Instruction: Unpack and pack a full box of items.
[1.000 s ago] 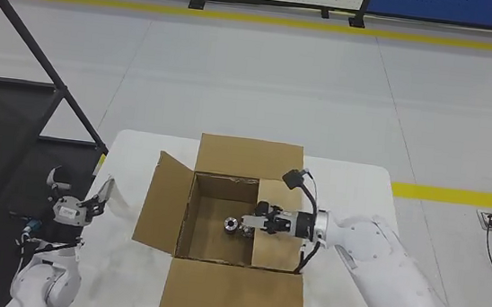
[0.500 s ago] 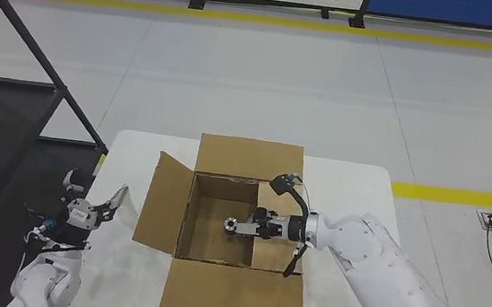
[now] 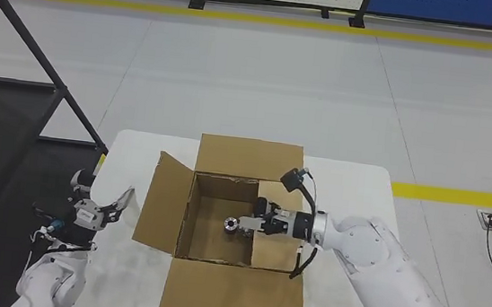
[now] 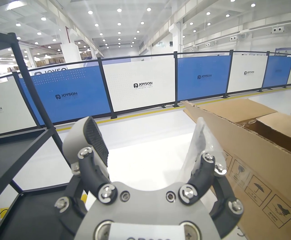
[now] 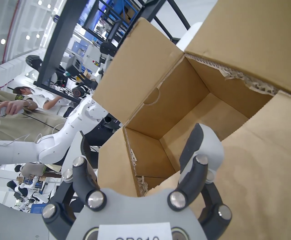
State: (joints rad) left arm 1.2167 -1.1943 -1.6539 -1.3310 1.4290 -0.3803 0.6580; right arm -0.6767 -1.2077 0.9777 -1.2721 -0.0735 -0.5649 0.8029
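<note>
Box point(image 3: 231, 298), one, open; grippers, two: left gripper point(image 4: 145, 129) and right gripper point(image 5: 141, 138) both released.

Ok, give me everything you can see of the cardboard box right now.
The cardboard box is plain brown corrugated board, upright and open on the white table. Far and near flaps are folded outward. The flap on the left arm's side slants up, and black handling symbols mark that side's outer face. The one on the right arm's side lies in over the opening. Some edges look torn. The visible floor has a small silver metal part on it. The open right gripper sits at that inward flap's edge; contact is unclear.
</note>
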